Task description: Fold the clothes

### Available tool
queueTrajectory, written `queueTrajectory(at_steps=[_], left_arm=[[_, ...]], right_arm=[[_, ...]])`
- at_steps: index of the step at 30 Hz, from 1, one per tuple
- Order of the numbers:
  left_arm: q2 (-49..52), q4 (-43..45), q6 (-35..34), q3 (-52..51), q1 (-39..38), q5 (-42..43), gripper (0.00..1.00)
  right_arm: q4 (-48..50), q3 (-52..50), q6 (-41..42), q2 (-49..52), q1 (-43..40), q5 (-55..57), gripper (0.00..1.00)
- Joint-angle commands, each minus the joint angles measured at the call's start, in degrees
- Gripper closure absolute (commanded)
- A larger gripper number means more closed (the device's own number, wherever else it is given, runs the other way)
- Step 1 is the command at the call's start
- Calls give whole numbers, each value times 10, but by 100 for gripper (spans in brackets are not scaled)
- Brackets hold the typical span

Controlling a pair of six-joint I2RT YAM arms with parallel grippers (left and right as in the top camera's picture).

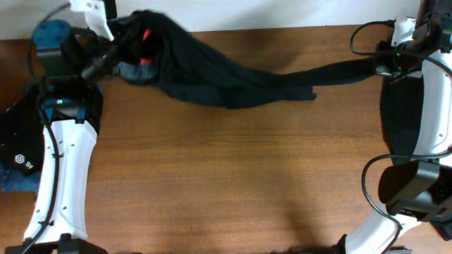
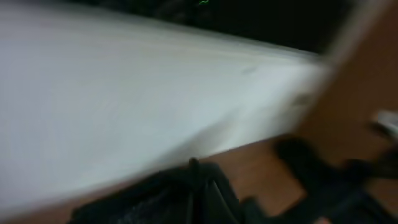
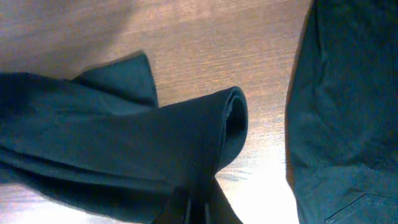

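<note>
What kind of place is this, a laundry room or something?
Probably a robotics lab or test bench rather than a home: a bare wooden table, two white robot arms mounted at its sides, and black trousers spread between them for folding practice.

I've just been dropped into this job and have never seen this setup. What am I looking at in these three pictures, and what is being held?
These are two white robot arms working at a wooden table. The wide picture comes from a fixed camera above, with the left arm and right arm at the sides. The other two pictures come from a camera on each wrist.

A pair of black trousers is stretched between the arms. The right arm's jaws are shut on a leg end, seen close up in its wrist view. The left arm's jaws appear shut on the bunched end, where the red-orange waistband shows. The left wrist picture is too blurred to confirm that. Another dark garment lies beside the right arm.
</note>
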Motion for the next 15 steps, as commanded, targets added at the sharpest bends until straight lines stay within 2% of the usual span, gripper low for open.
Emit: queueTrajectory(at_steps=[1,2,4,6,7,8,13,15], left_arm=[[-18,29,3,7,5,137,92],[-18,28,3,7,5,137,89],[-18,12,3,7,5,137,73],[-18,0,3,7,6,137,73],[-18,-6,3,7,6,137,70],[-18,-9,3,7,6,137,60],[-18,-9,3,7,6,131,59],[-18,-33,7,7,6,92,59]], right_arm=[[0,0,2,-10,-5,-1,96],[0,0,2,-10,-5,-1,96],[0,0,2,-10,-5,-1,96],[0,0,2,-10,-5,-1,96],[0,0,2,-10,-5,-1,96],[0,0,2,-10,-5,-1,96],[0,0,2,-10,-5,-1,96],[0,0,2,-10,-5,-1,96]])
